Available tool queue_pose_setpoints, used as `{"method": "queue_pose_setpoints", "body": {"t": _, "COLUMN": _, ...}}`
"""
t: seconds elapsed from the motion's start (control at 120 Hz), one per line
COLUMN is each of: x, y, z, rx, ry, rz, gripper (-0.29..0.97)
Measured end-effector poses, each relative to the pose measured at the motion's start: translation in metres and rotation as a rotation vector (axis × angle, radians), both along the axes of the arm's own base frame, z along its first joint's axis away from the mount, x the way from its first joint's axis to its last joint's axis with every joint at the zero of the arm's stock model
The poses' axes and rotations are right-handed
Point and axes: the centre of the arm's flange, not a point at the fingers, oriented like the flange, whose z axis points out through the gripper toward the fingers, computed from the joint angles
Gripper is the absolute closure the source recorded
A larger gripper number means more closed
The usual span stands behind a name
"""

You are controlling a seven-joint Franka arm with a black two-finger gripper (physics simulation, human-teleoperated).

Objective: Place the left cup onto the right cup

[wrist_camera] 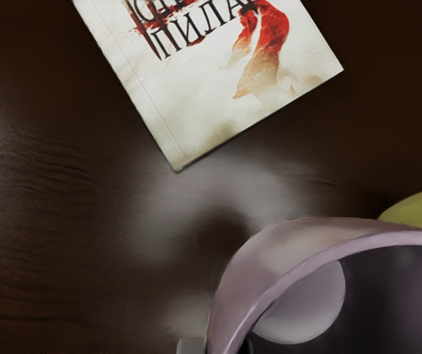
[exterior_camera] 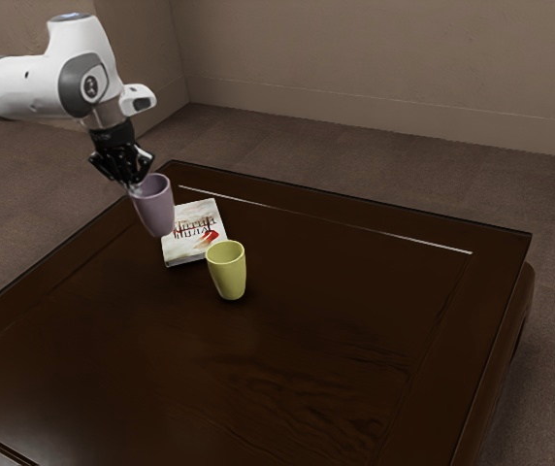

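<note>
Gripper [exterior_camera: 127, 173] clenched on rim of lilac cup [exterior_camera: 152, 205]; cup hung tilted, clear of table [exterior_camera: 355, 369], near its edge at the exterior view's left. Yellow cup [exterior_camera: 226, 269] stood upright, just beside book [exterior_camera: 192, 231]. Cups apart.

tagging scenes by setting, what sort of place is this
Probably a living room: a low dark wooden table, brown carpet up to a plain wall, and a book, a yellow cup, a purple cup.
</note>
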Motion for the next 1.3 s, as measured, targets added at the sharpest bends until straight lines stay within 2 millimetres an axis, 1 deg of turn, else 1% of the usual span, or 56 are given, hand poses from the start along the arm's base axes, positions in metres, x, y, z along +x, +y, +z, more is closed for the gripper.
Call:
{"method": "queue_pose_setpoints", "body": {"t": 0.183, "x": 0.007, "y": -0.046, "z": 0.002, "rx": 0.008, "ry": 0.017, "rz": -0.081, "gripper": 0.78}}
{"method": "queue_pose_setpoints", "body": {"t": 0.317, "x": 0.007, "y": -0.081, "z": 0.006, "rx": 0.009, "ry": 0.033, "rz": -0.143, "gripper": 0.79}}
{"method": "queue_pose_setpoints", "body": {"t": 0.4, "x": 0.005, "y": -0.100, "z": 0.003, "rx": 0.008, "ry": 0.053, "rz": -0.178, "gripper": 0.79}}
{"method": "queue_pose_setpoints", "body": {"t": 0.442, "x": 0.004, "y": -0.106, "z": -0.001, "rx": 0.006, "ry": 0.067, "rz": -0.190, "gripper": 0.79}}
{"method": "queue_pose_setpoints", "body": {"t": 0.508, "x": 0.003, "y": -0.111, "z": -0.006, "rx": 0.005, "ry": 0.083, "rz": -0.202, "gripper": 0.79}}
{"method": "queue_pose_setpoints", "body": {"t": 0.567, "x": 0.006, "y": -0.111, "z": -0.010, "rx": 0.008, "ry": 0.092, "rz": -0.207, "gripper": 0.79}}
{"method": "queue_pose_setpoints", "body": {"t": 0.692, "x": 0.026, "y": -0.115, "z": -0.007, "rx": 0.019, "ry": 0.086, "rz": -0.222, "gripper": 0.79}}
{"method": "queue_pose_setpoints", "body": {"t": 0.775, "x": 0.039, "y": -0.118, "z": -0.017, "rx": 0.023, "ry": 0.099, "rz": -0.232, "gripper": 0.79}}
{"method": "queue_pose_setpoints", "body": {"t": 0.842, "x": 0.046, "y": -0.116, "z": -0.027, "rx": 0.022, "ry": 0.112, "rz": -0.233, "gripper": 0.79}}
{"method": "queue_pose_setpoints", "body": {"t": 0.9, "x": 0.052, "y": -0.114, "z": -0.029, "rx": 0.022, "ry": 0.112, "rz": -0.233, "gripper": 0.79}}
{"method": "queue_pose_setpoints", "body": {"t": 1.167, "x": 0.069, "y": -0.118, "z": -0.031, "rx": 0.019, "ry": 0.115, "rz": -0.258, "gripper": 0.79}}
{"method": "queue_pose_setpoints", "body": {"t": 1.3, "x": 0.074, "y": -0.118, "z": -0.038, "rx": 0.011, "ry": 0.127, "rz": -0.264, "gripper": 0.79}}
